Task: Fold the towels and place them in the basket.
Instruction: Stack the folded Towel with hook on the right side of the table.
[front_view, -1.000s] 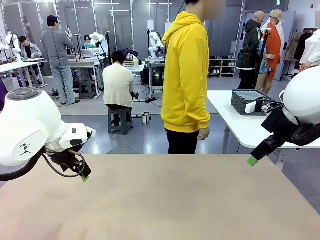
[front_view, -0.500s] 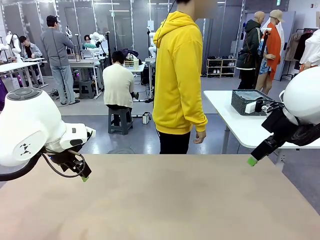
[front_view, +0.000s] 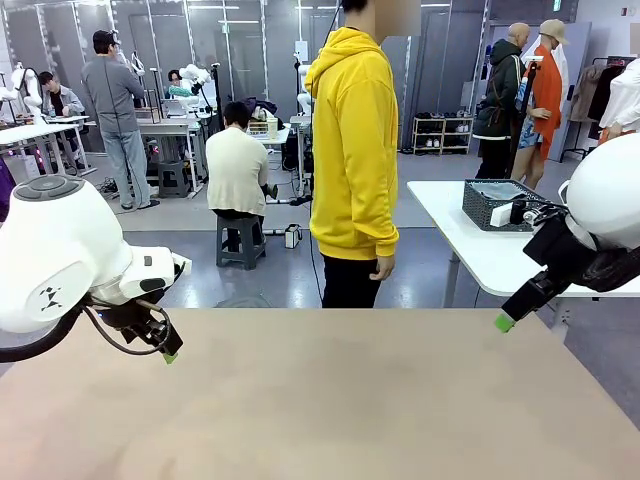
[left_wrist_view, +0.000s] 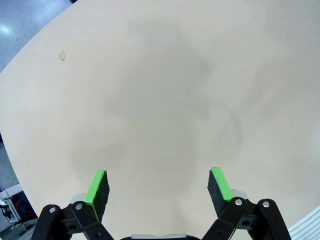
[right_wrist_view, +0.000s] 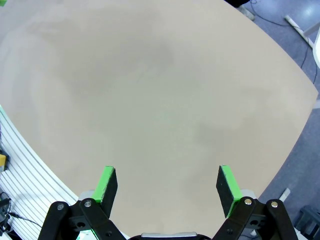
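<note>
Beige table (front_view: 330, 400) is sitting bare under both arms; left gripper (left_wrist_view: 159, 186) and right gripper (right_wrist_view: 167, 184) are hovering with jaws apart, gripping nothing. Basket (front_view: 497, 204) is waiting on the white side table behind, towels not identifiable, so any reach now risks closing on air.

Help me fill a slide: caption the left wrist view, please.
Open left gripper, green pads spread wide, hovering above the bare beige table.
</note>
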